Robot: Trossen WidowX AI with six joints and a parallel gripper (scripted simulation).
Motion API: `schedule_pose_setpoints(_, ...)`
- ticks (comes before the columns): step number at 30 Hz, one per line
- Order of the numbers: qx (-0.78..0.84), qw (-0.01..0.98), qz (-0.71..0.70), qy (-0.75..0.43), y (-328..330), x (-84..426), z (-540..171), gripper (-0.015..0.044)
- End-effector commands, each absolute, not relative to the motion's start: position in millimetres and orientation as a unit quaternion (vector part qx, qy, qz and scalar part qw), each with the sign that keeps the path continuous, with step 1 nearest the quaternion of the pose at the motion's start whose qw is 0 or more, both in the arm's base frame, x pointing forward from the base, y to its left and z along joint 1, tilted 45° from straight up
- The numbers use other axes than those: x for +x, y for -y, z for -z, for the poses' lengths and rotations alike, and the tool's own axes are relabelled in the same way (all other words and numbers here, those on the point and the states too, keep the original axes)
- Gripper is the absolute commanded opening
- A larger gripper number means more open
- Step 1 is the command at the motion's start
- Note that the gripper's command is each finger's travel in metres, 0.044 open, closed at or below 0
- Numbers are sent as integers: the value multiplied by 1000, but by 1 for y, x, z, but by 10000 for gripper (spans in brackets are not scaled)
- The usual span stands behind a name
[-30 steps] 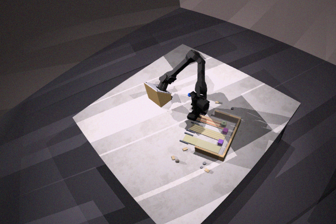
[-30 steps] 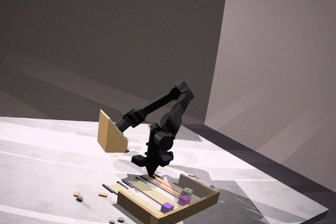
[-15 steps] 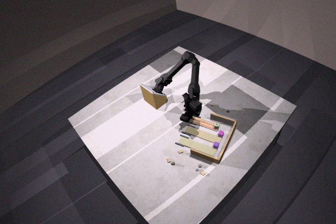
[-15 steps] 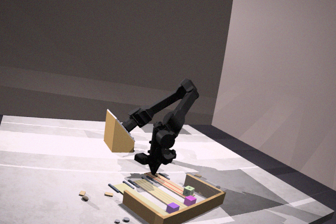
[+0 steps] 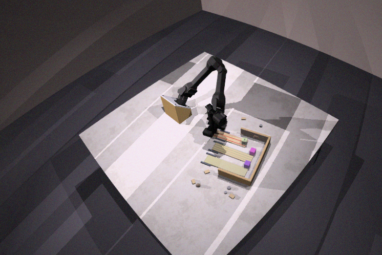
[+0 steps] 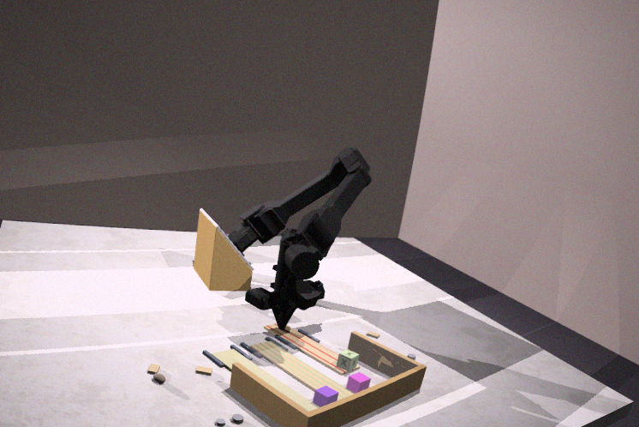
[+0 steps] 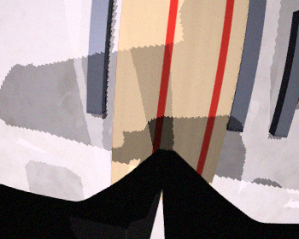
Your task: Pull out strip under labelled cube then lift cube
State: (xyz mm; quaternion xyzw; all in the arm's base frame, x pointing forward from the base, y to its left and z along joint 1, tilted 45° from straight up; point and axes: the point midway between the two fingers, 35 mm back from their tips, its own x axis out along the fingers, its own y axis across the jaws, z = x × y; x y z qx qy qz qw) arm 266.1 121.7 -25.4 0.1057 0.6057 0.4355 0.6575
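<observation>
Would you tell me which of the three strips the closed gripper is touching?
The red-lined strip, with the green X-marked cube on its far end; the gripper presses its near end.

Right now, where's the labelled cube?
In the exterior view, the labelled cube sits on the red-lined strip's far end, beside the tray's back wall.
</observation>
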Motion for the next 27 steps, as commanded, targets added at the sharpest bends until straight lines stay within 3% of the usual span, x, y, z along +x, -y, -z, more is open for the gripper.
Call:
schedule_pose_setpoints(1, 105, 650, -434, -615, -120, 254, 30, 0)
schedule_pose_setpoints(27, 105, 650, -434, -615, -104, 219, 40, 0)
